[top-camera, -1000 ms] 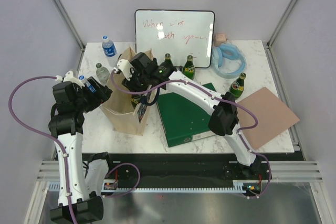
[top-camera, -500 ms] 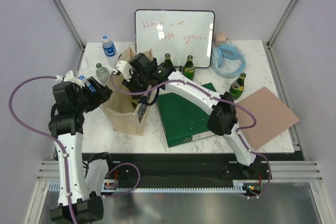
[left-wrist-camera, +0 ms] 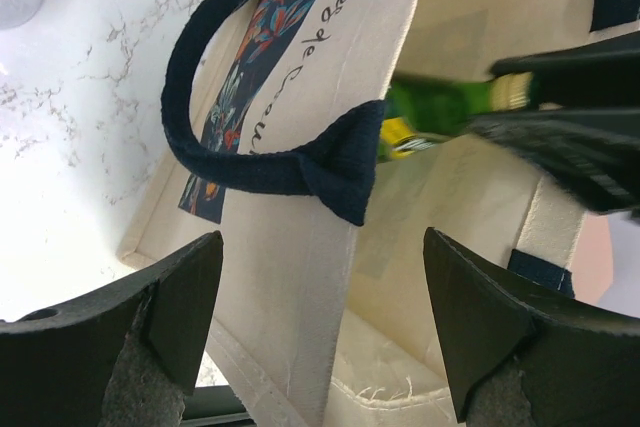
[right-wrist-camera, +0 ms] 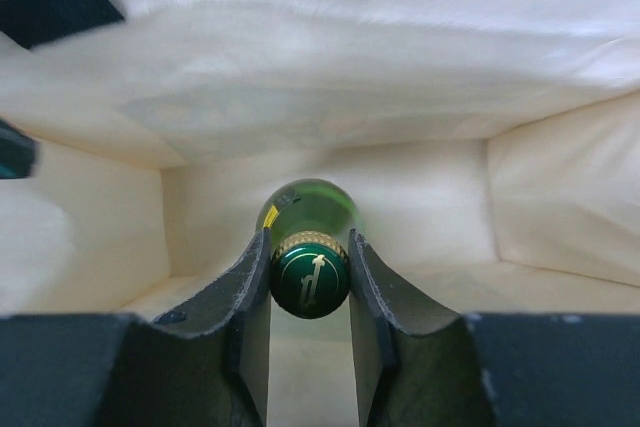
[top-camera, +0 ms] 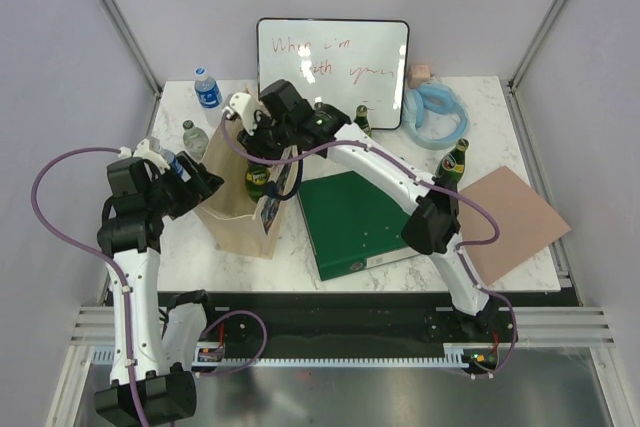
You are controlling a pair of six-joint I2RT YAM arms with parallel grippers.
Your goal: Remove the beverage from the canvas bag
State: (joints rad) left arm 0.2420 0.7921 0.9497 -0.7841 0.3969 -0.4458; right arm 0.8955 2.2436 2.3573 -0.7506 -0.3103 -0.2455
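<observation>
The beige canvas bag (top-camera: 232, 219) stands upright at the table's left, with a dark strap handle (left-wrist-camera: 268, 163) and a colourful print (left-wrist-camera: 262, 57). My right gripper (top-camera: 262, 139) reaches into its mouth from above and is shut on the capped neck of a green glass beverage bottle (top-camera: 258, 180), which rises in the bag's opening. In the right wrist view the fingers (right-wrist-camera: 250, 277) clamp the green cap, with the bottle (right-wrist-camera: 308, 209) hanging over the bag's floor. My left gripper (left-wrist-camera: 322, 267) is open, straddling the bag's left wall without pinching it.
Green bottles (top-camera: 360, 123) stand behind the bag and at the right (top-camera: 452, 163). Two water bottles (top-camera: 207, 87) (top-camera: 194, 137) stand at the back left. A whiteboard (top-camera: 333, 65), a green binder (top-camera: 360, 219), a brown board (top-camera: 508, 222) and a blue hose coil (top-camera: 436, 112) lie around.
My right gripper closed a little further on the bottle and rose toward the back, lifting the bottle up into the bag's mouth. My left arm shifted slightly, staying at the bag's left wall.
</observation>
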